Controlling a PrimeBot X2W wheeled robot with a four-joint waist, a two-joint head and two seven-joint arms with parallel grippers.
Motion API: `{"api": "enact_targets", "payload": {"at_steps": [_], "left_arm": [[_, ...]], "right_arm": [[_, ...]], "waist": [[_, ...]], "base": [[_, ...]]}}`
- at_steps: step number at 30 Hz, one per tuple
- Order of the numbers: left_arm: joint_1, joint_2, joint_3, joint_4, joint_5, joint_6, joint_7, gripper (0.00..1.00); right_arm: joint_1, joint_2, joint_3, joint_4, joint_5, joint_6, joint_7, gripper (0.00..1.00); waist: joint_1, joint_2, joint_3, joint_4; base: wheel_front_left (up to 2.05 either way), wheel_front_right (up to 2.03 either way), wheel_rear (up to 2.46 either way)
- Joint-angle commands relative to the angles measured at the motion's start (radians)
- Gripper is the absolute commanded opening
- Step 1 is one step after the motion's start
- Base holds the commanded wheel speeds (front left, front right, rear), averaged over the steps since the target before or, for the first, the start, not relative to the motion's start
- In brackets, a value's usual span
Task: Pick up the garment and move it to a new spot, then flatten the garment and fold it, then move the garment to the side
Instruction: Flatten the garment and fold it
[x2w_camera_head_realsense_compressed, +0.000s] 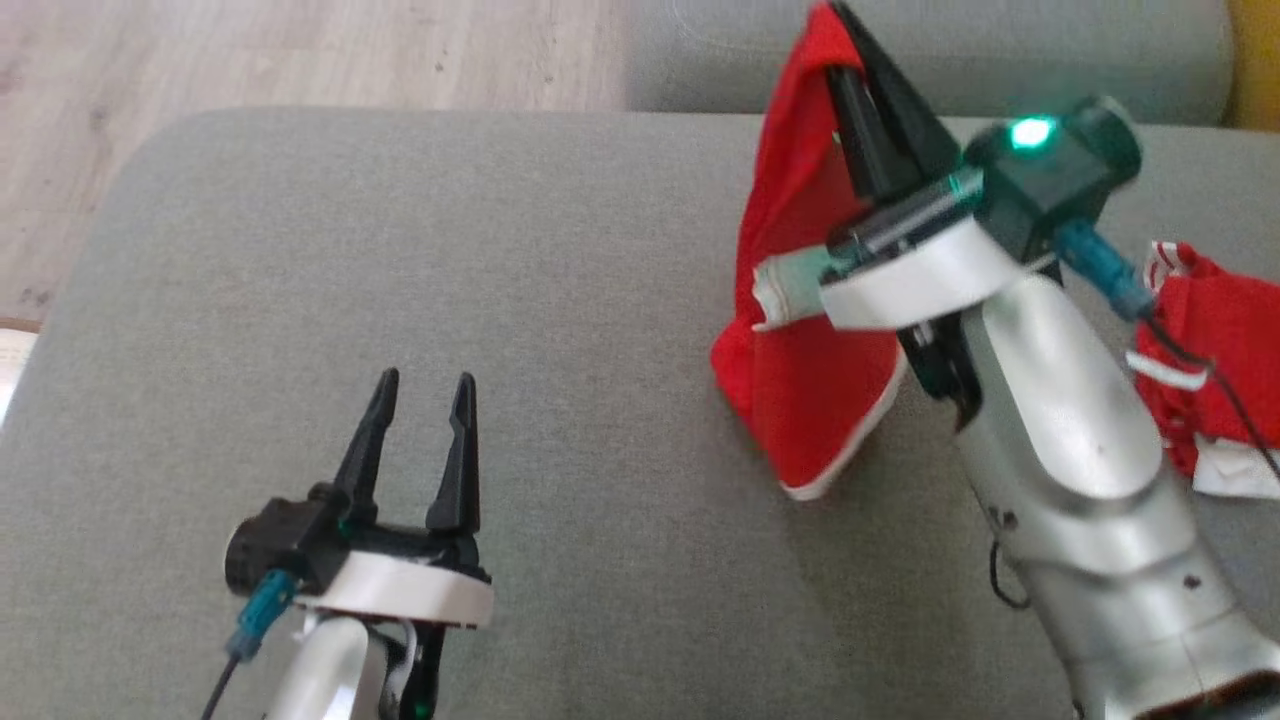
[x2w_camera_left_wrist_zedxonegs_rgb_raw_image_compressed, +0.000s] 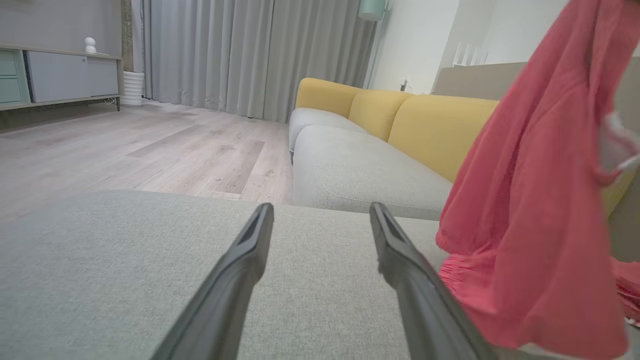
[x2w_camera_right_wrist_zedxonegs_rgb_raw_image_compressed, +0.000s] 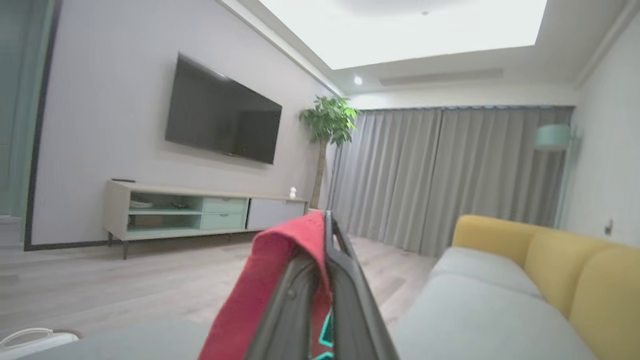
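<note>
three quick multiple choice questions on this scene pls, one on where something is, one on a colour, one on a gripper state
1. Where is the left gripper in the head view?
A. Over the grey cushion, lower left
B. On a wooden table
C. Inside a basket

2. What colour is the garment hanging from the right gripper?
A. Blue
B. Red
C. Green

3. How do the right gripper's jaws stand?
A. Wide open
B. Shut on nothing
C. Shut on the garment

Answers:
1 A: it hovers open over the grey fabric at the lower left.
2 B: the cloth is red with a white hem.
3 C: red cloth is pinched between the closed jaws and hangs below them.
</note>
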Motion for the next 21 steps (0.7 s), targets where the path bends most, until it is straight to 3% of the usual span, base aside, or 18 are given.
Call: {"api": "enact_targets", "payload": {"at_steps": [1,6,12,21], "left_arm": [[-0.006,0.002,0.029,-0.029,-0.005,-0.003,-0.010,1.00],[0.016,0.002,0.025,-0.034,-0.010,-0.003,-0.010,1.00],[0.007,0.002,0.021,-0.045,-0.012,-0.003,-0.010,1.00],[-0.029,0.002,0.006,-0.044,-0.024,-0.003,-0.010,1.00]], "right_arm": [[-0.046,0.008,0.025,-0.038,0.008,0.007,-0.004,0.00],[-0.112,-0.008,0.047,-0.036,0.019,0.007,0.023,0.00],[-0.134,-0.053,-0.003,0.029,-0.008,0.007,0.049,0.00],[-0.185,-0.149,-0.124,0.310,-0.071,0.007,0.052,0.00]], "waist": [[0.0001,0.0000,-0.012,0.011],[0.0001,0.0000,-0.019,0.027],[0.0001,0.0000,0.012,0.046],[0.0001,0.0000,0.078,0.050]], "base": [[0.00,0.00,0.00],[0.00,0.00,0.00],[0.00,0.00,0.00],[0.00,0.00,0.00]]}}
